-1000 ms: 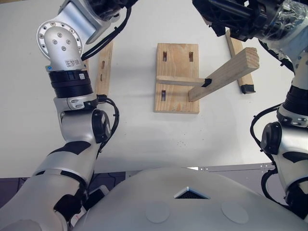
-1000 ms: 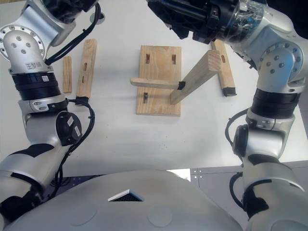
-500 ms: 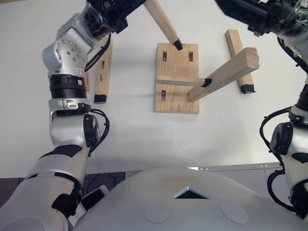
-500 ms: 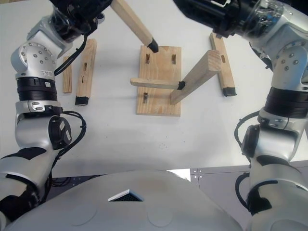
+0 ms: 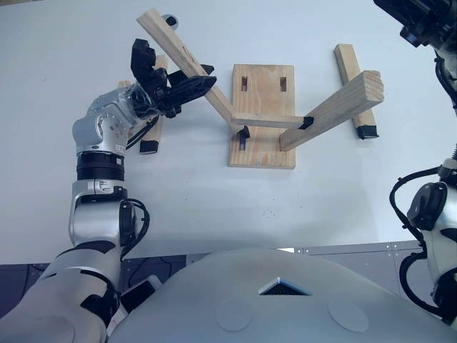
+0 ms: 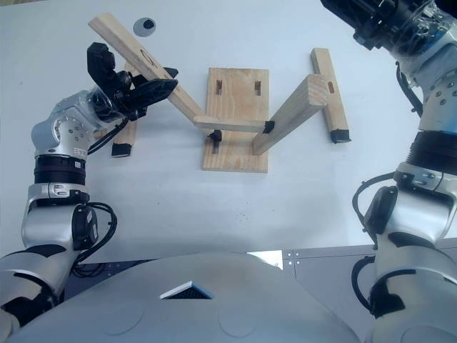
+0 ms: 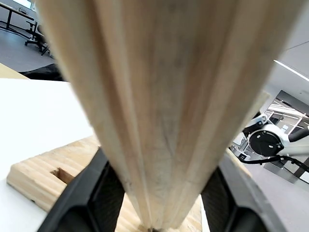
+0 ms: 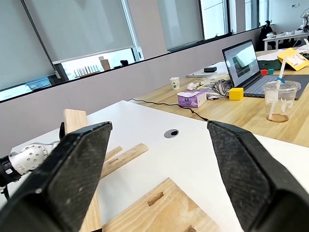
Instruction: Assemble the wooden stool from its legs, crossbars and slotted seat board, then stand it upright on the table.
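**Table** (image 5: 214, 207): flat, smooth, matt white top. A wide run of white surface lies between the woodwork and the near edge. A round grey grommet (image 6: 146, 25) is set near the far left.

**Slotted seat board** (image 5: 263, 148): pale, unfinished wood, rectangular, with rectangular slots. It lies flat mid-table with its long axis running away from the robot, well apart from every table edge.

**Held leg** (image 5: 223, 108): square-section timber with visible grain and a black cap on its lower end. It is tilted, the long axis climbing from the board's near-left slot up toward the far left. It meets the free end of the crossbar. Whether the two are seated together cannot be told.

**Fitted leg** (image 5: 335, 107): the same timber, leaning up and to the right from the board's near-right corner.

**Loose legs**: one lies flat right of the board (image 5: 348, 61), one flat to its left (image 5: 151, 132), both pointing away from the robot.

**Crossbar** (image 5: 271, 120): a thin slat running left to right above the board, joined to the fitted leg.

**Left gripper** (image 5: 182, 82): black fingers clamped on the held leg at mid-length.

**Right gripper** (image 8: 158, 126): fingers spread wide, holding nothing, raised above the far right of the table.
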`<state>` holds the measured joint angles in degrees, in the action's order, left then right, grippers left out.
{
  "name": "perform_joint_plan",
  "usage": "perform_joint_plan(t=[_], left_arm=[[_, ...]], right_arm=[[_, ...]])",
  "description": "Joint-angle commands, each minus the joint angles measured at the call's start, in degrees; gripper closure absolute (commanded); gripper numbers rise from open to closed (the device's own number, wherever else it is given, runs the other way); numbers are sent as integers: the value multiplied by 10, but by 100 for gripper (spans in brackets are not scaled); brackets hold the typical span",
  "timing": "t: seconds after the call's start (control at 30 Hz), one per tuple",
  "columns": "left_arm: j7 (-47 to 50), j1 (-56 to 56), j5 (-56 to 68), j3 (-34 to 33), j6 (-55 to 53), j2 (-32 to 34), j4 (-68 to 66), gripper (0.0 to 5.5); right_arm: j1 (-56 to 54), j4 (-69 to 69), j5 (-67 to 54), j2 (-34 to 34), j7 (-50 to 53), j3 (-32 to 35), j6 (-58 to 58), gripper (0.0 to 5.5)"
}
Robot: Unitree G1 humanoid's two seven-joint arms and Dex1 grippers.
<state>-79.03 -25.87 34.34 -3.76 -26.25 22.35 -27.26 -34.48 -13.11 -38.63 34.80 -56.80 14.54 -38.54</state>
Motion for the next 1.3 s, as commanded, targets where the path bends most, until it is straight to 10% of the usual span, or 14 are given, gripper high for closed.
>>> perform_joint_plan(t=[0.03, 0.87, 1.3], left_arm=[[-11, 12, -23, 16, 9, 16, 14, 348], [-80, 56, -122, 105, 225, 95, 52, 349], [-30, 83, -42, 83, 129, 65, 42, 349]], right_arm=[[-1, -3, 10, 10, -3, -3, 7, 187], [51, 41, 18, 0, 24, -6, 19, 187], [60, 36, 25, 2, 25, -13, 28, 187]])
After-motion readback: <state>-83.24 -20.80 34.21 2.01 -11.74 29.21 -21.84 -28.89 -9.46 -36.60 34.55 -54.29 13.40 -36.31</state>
